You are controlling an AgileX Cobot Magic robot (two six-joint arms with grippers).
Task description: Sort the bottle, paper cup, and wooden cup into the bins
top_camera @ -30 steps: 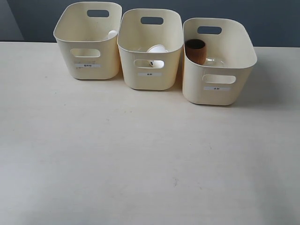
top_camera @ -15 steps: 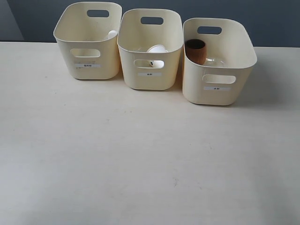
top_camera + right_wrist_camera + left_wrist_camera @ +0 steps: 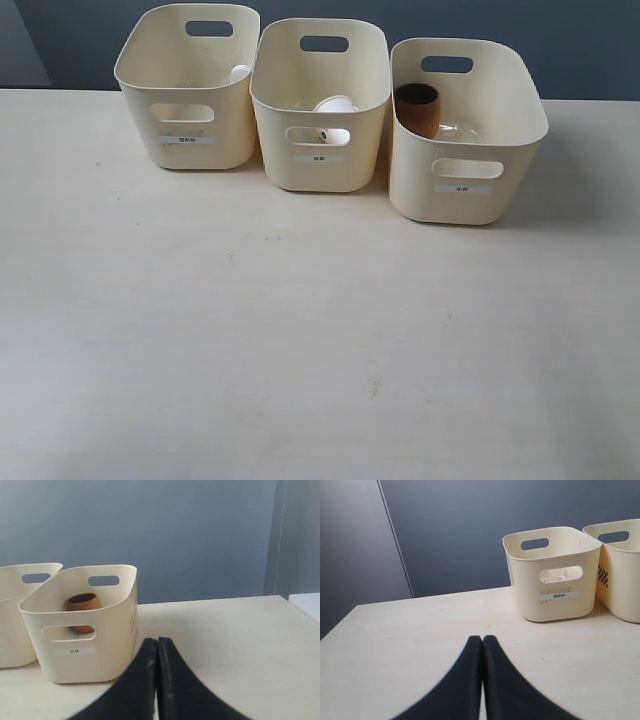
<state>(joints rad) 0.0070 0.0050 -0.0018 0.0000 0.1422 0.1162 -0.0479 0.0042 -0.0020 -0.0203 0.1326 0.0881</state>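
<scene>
Bins (image 3: 322,150): three in a row at the table's (image 3: 300,330) far edge, each with a small white front label.
Left bin: bottle (image 3: 239,73) inside; only its white cap shows above the rim. Label reads 塑料杯 (plastic cup).
Middle bin: paper cup (image 3: 335,105) inside, seen also through the handle cut-out. Label unreadable.
Right bin: wooden cup (image 3: 418,108) against the near-left wall, upright or slightly tilted. Label reads 木杯 (wooden cup).
Left gripper (image 3: 482,639): fingertips pressed together, holding nothing, well apart from the bins.
Right gripper (image 3: 157,641): likewise closed and empty.
Risk: sorting looks complete; a further reach could nudge a bin or tip the cup.
</scene>
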